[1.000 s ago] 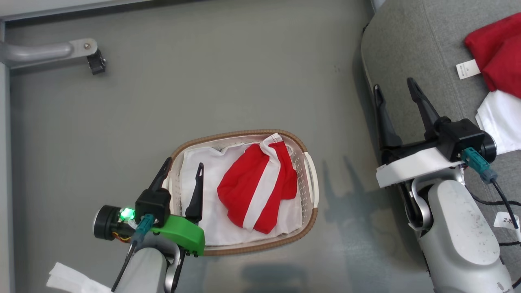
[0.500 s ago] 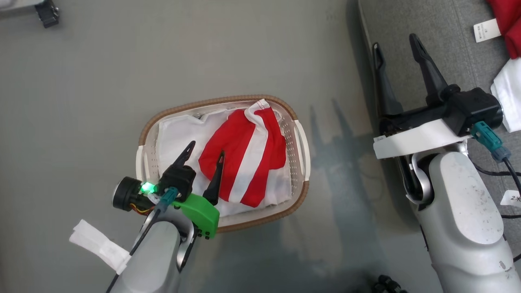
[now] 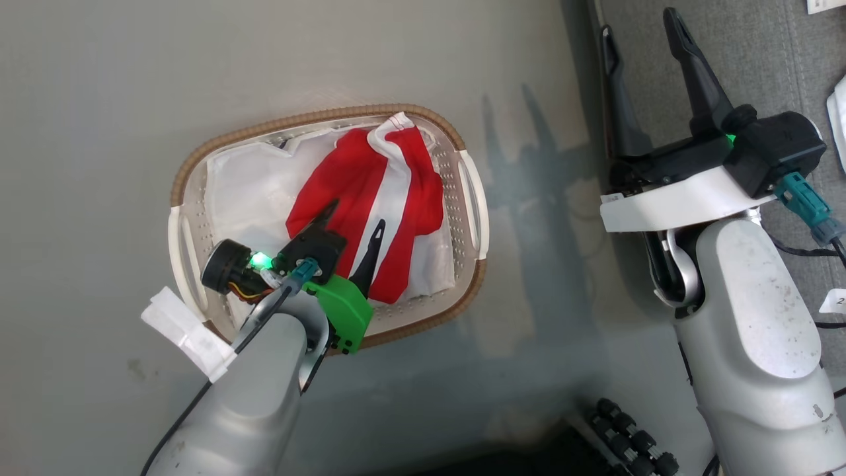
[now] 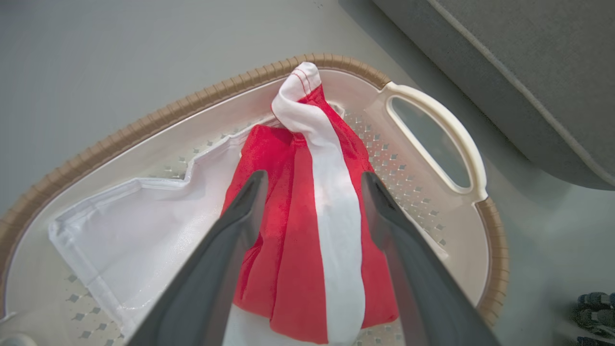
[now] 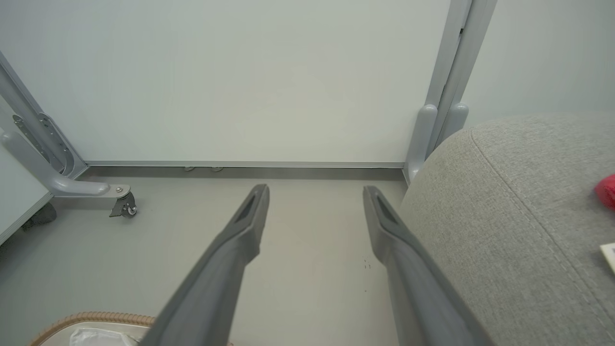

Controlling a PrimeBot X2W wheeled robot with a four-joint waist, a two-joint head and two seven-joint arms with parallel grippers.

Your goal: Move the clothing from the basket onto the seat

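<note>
A red garment with a white stripe (image 3: 380, 192) (image 4: 312, 226) lies crumpled in the basket (image 3: 317, 118) (image 4: 437, 110), on top of a plain white liner sheet (image 3: 244, 192). My left gripper (image 3: 353, 218) (image 4: 312, 185) hangs open just above the garment, its fingers straddling the white stripe, nothing between them held. My right gripper (image 3: 638, 30) (image 5: 314, 192) stands open and empty over the edge of the grey seat (image 3: 760, 59) (image 5: 519, 216), well to the right of the basket. A bit of red clothing (image 5: 606, 190) lies on the seat at the right edge of the right wrist view.
The basket stands on a grey floor (image 3: 132, 79). White fabric (image 3: 838, 106) and a white tag (image 3: 826, 5) lie on the seat. A wall panel and a metal frame leg with a caster (image 5: 122, 204) stand beyond the floor. Dark wheels (image 3: 628, 439) show at the bottom.
The head camera has tilted, so the whole picture shifted. My left gripper moved from the basket's left rim over the liner to above the red garment. Both grippers stayed open.
</note>
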